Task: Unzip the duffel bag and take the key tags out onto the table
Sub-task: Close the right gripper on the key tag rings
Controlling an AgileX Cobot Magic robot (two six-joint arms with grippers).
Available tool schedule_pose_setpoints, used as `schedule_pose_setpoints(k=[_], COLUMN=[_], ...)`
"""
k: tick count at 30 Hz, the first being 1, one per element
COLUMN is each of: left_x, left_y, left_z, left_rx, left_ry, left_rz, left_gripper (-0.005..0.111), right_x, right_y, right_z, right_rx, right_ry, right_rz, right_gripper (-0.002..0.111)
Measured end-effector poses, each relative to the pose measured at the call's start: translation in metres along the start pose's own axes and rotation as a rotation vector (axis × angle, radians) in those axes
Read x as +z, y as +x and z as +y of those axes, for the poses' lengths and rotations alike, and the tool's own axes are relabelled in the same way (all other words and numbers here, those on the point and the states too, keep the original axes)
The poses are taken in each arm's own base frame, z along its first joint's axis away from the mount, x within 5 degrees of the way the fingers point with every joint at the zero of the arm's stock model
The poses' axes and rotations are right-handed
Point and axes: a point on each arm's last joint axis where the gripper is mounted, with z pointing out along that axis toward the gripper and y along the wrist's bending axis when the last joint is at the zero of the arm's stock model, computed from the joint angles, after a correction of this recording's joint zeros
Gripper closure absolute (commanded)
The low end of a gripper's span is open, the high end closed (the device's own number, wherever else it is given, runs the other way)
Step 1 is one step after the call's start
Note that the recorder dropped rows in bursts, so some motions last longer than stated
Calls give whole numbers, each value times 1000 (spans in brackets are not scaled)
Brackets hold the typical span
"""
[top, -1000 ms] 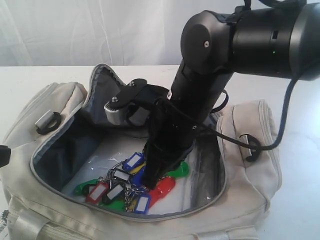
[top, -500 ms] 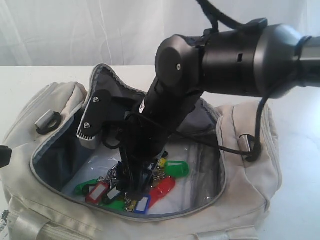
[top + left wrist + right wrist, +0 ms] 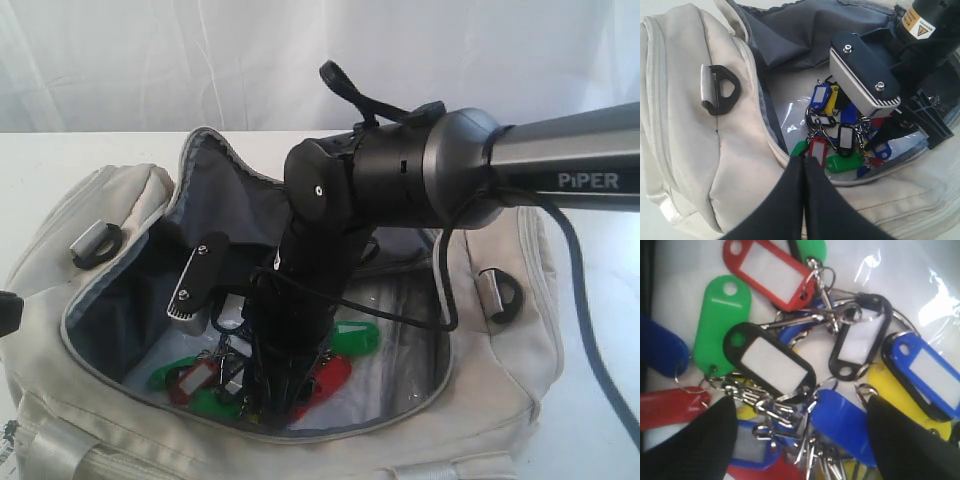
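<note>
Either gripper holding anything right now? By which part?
Nothing held. Right gripper is open inside the duffel bag, fingers straddling the key tags at their metal rings. Left gripper is shut with nothing between its fingers.

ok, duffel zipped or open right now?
Open: the duffel bag has its top flap folded back, key tags visible inside.

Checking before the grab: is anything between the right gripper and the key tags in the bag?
Nothing visible does. The duffel bag is unzipped and gaping. The right gripper is down inside it, open, with a finger on either side of the key tags.
</note>
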Motion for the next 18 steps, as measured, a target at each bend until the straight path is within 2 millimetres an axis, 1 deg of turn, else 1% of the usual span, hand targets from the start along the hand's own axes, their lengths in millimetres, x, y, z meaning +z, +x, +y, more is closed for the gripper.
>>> schedule_pose_setpoints(k=[1,3,5,7,15,17,18], left_x=[0,0,0,0,0,0,0], left_y=[0,0,0,0,0,0,0], left_z=[0,0,0,0,0,0,0], left_rx=[0,0,0,0,0,0,0], left_ry=[0,0,0,0,0,0,0], left_rz=[0,0,0,0,0,0,0], left_gripper=[107,107,107,107,107,107,107], right_x=[2,5,7,10,7,6,5], right_y=[0,0,1,3,8,8,8], right_z=[0,-2,-4,-7,-16,-18,-18], right_rx=[2,10,34,62,138,135,131], right_ry=[0,4,23,50,182,200,207], right_rz=[1,6,15,40,94,96,96], right_gripper=[43,51,62,69,70,68,65])
